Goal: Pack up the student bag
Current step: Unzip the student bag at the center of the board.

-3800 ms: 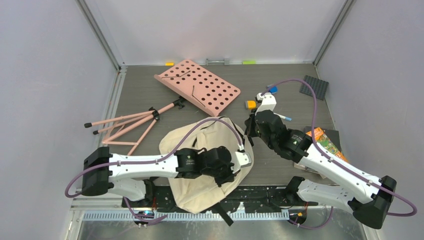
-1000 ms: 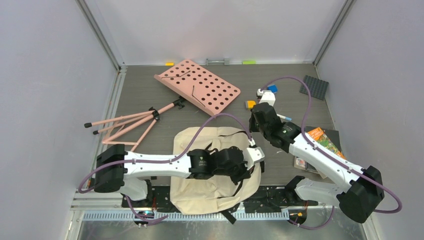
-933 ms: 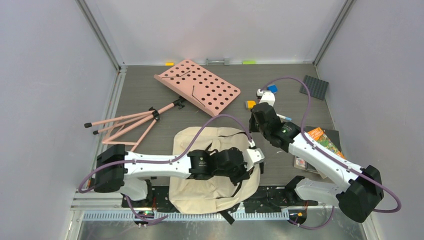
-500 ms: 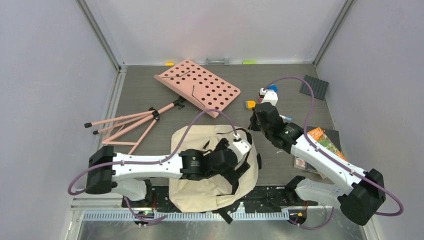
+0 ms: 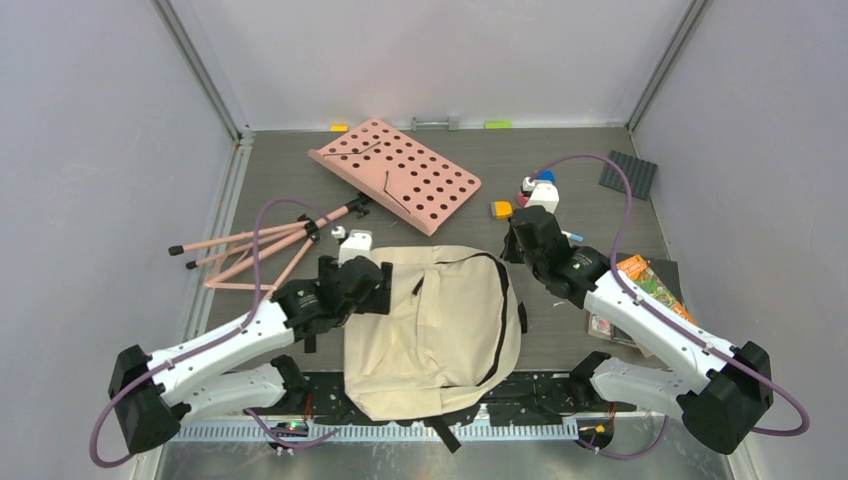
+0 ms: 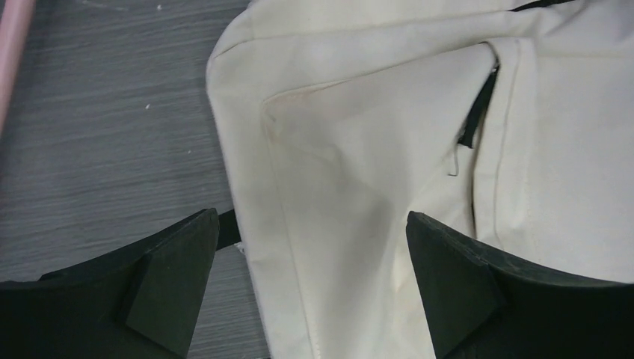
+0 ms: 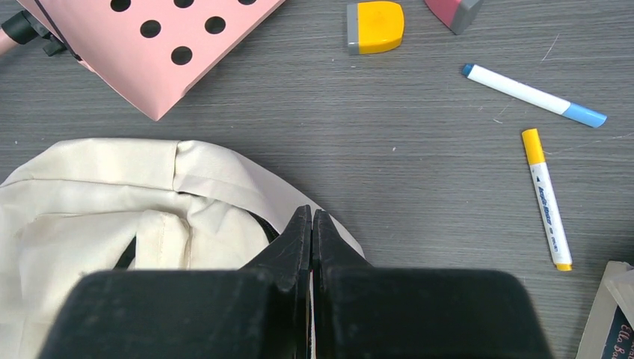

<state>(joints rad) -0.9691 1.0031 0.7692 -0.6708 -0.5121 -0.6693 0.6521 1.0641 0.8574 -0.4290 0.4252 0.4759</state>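
Note:
The student bag is a cream backpack with a black zipper. It lies flat at the near middle of the table. My left gripper stands wide open over its left edge. In the left wrist view the bag's fabric runs under the gap of that gripper, and nothing is held. My right gripper is shut, its tips resting over the top right corner of the bag. I cannot tell whether any fabric is pinched there.
A pink perforated board lies at the back, with a pink tripod stand to its left. A yellow block, a blue-capped marker and a yellow marker lie beyond the right gripper. Books lie at the right, a dark mat at the back right.
My left gripper has opened, let go of the bag and swung from its right side to its left edge. The bag now lies flatter. The right gripper has barely moved.

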